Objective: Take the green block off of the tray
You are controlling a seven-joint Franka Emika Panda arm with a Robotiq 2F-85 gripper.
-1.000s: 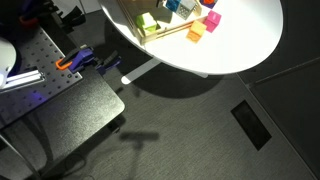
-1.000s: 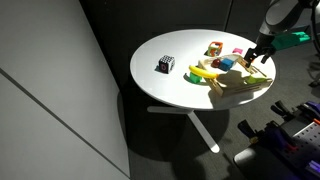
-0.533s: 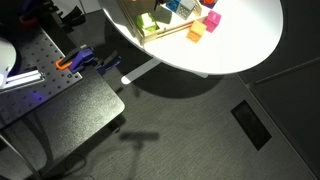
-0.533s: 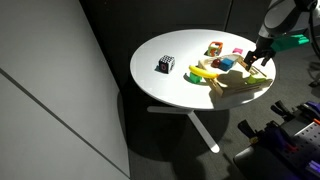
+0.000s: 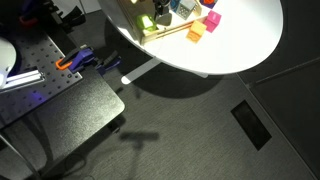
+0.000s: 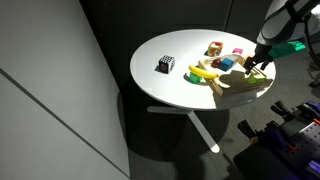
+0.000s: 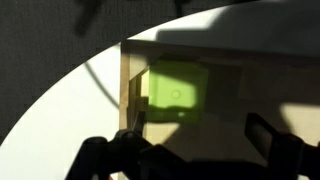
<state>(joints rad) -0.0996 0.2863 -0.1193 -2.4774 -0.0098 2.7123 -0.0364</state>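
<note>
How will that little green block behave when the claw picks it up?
The green block looks rigid, with flat faces, so it probably won't roll or flop. Its smooth top hints it could slip in a loose grip. Sitting close to the tray rim, it may snag if pushed sideways.

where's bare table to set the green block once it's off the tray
Free: the tabletop all around the checkered cube, out to the table's rim. Crowded: the toy cluster bordering the tray, and the tray corner under the end effector.
</note>
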